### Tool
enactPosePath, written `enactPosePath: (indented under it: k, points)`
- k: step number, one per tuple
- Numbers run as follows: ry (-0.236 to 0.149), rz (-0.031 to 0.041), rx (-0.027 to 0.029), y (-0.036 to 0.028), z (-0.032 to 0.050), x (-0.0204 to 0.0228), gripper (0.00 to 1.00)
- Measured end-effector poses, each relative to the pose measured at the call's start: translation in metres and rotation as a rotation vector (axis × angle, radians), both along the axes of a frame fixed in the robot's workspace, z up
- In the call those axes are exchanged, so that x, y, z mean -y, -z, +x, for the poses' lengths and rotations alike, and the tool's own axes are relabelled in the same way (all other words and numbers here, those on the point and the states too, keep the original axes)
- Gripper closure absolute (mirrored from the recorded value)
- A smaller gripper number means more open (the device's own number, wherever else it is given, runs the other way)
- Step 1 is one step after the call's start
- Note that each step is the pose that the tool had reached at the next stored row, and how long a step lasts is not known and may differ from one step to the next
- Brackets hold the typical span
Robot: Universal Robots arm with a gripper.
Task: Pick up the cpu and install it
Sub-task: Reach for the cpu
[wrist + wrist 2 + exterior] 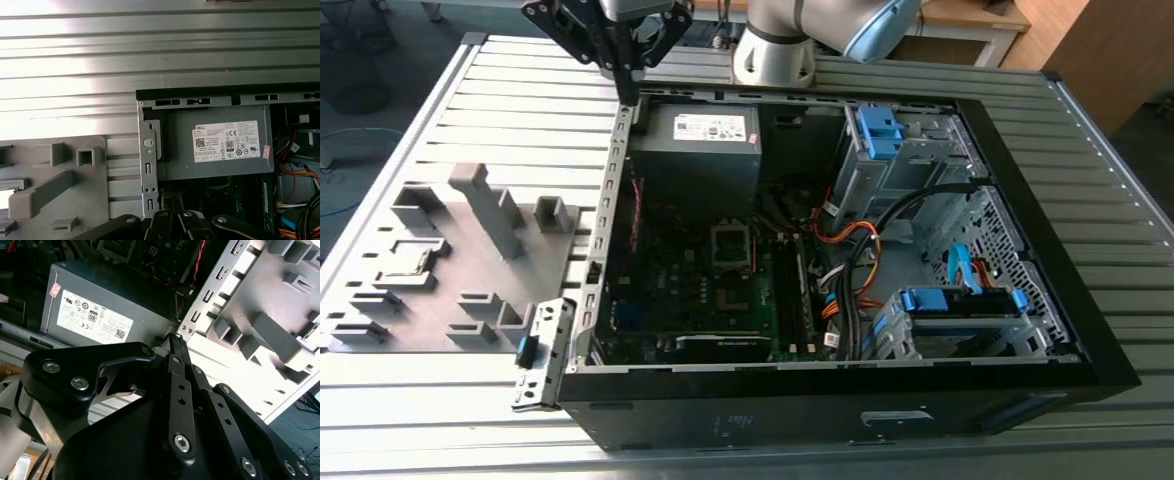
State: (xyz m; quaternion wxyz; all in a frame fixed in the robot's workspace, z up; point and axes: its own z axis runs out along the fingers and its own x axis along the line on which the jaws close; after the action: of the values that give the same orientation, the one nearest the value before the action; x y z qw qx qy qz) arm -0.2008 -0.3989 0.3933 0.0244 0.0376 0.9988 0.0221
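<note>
The open computer case [1014,190] lies on its side on the slatted table. My gripper [630,92] hangs above the case's far corner on the exterior view's left, beside the power supply. Its black fingers [175,347] meet at the tips with nothing between them, so it is shut. A small flat square piece [411,262], likely the cpu, lies in a recess of the grey fixture tray [467,290], well away from the gripper. The motherboard's square socket [731,245] sits in the middle of the case.
The grey power supply with a white label [698,140] [220,145] fills the case's far corner under the gripper. Orange and black cables [854,250] and blue drive brackets [961,300] crowd the exterior view's right. The fixture tray carries several upright grey blocks [487,205].
</note>
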Motion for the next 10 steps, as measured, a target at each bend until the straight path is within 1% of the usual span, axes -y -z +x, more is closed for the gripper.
enactPosePath:
  k: [5, 10]
  points:
    - [0.000, 0.0000, 0.0000, 0.0000, -0.0004, 0.0000, 0.89]
    - [0.000, 0.0000, 0.0003, 0.0000, -0.0031, 0.0001, 0.89]
